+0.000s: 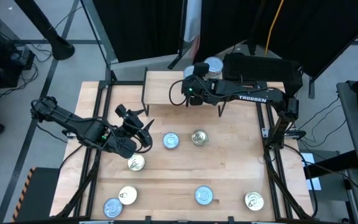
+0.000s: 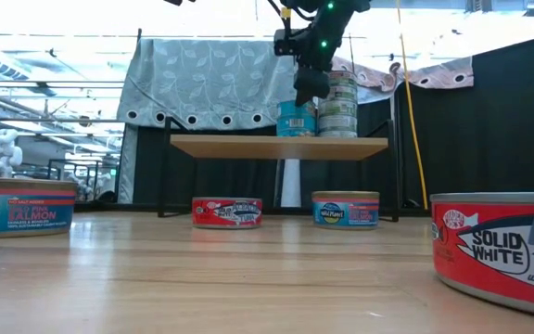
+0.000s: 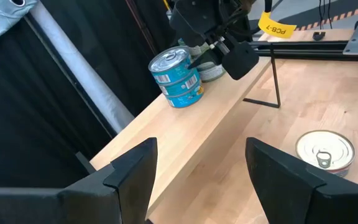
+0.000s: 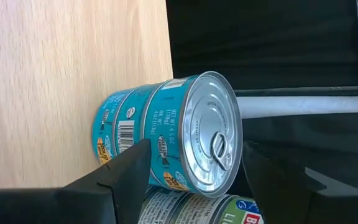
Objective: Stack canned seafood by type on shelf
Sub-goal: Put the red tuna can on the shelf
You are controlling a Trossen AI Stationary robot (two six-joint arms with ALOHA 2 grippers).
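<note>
In the high view the shelf [image 1: 160, 93] sits at the upper middle of the frame, against the table's far edge, and its left half is bare wood. The right gripper [image 1: 191, 87] hangs over the shelf's middle, right above a stack of three teal tins [image 2: 296, 118], with a taller stack of green-labelled tins [image 2: 338, 105] touching that stack on its right in the low view. In the right wrist view the top teal tin [image 4: 191, 134] lies between the two dark fingers [image 4: 126, 177], which stand wide on either side of it with a gap showing; nothing is held. The left gripper [image 1: 132, 134] is at centre left of the high view, over the wooden tabletop [image 1: 229, 171], its jaws also wide and empty, pointing toward the shelf. Loose tins are mostly spread well apart below it: a gold-lidded tin [image 1: 136, 163] just under the left gripper, a blue-lidded tin [image 1: 171, 140] and another gold-lidded one [image 1: 199, 137] near the middle, and four more along the bottom edge of the frame, at [image 1: 112, 207], [image 1: 128, 195], [image 1: 204, 195] and [image 1: 253, 200]. Broad strips of bare table separate most of these, and the space under the shelf top, seen in the low view, is open between the black legs.
</note>
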